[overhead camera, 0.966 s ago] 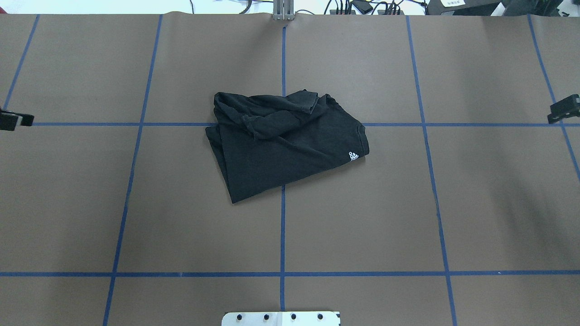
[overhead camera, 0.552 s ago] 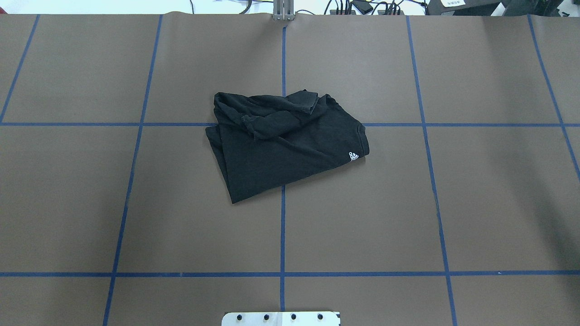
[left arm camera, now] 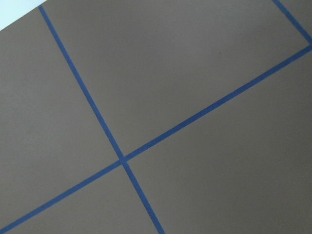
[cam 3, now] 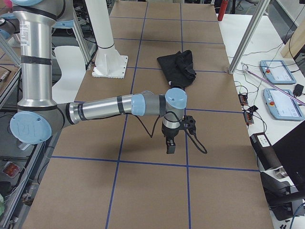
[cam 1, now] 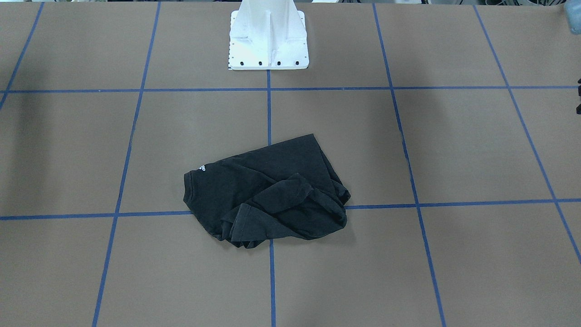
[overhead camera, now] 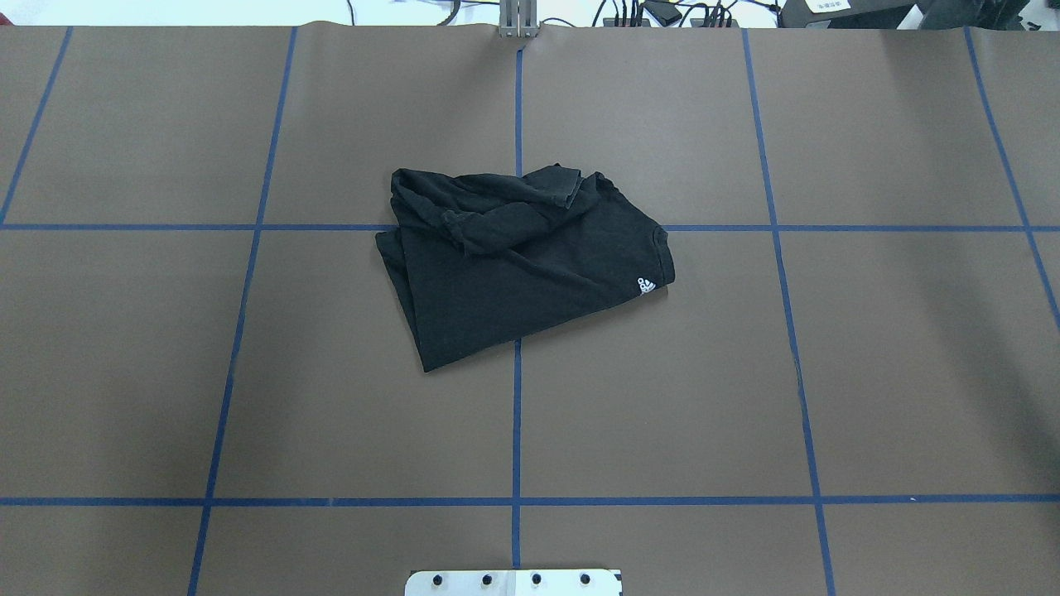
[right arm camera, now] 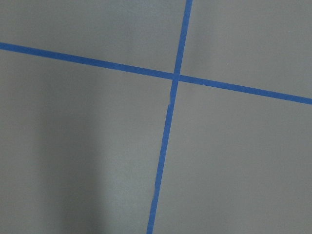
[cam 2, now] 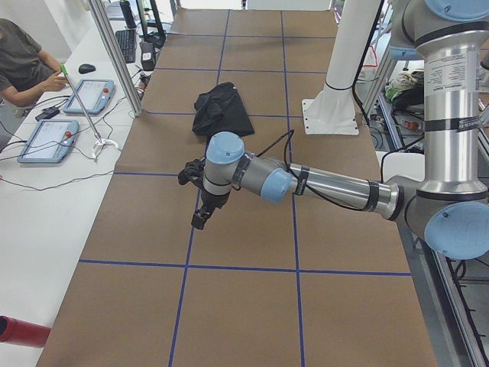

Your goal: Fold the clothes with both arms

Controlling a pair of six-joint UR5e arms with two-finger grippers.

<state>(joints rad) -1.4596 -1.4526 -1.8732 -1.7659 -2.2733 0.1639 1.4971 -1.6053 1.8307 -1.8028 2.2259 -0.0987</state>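
Note:
The black T-shirt (overhead camera: 513, 265) lies crumpled and partly folded at the table's middle, a small white logo (overhead camera: 645, 285) at its right corner. It also shows in the front view (cam 1: 268, 195) and both side views (cam 2: 221, 107) (cam 3: 178, 67). The left gripper (cam 2: 200, 218) hangs above the brown table far to the shirt's left; I cannot tell if it is open. The right gripper (cam 3: 170, 145) hangs far to the shirt's right; I cannot tell its state either. Both wrist views show brown table and blue tape, the left one also a white area past the table's edge.
The white bolted pedestal (cam 1: 268, 36) stands at the robot's side of the table. Blue tape lines (overhead camera: 516, 414) grid the brown surface. An operator (cam 2: 23, 61) and control tablets (cam 2: 84, 95) sit at the far bench, more tablets (cam 3: 276, 71) beside aluminium posts.
The black gripper tips at the left and right edges of the overhead view one second ago have moved out of that view. The shirt has not moved.

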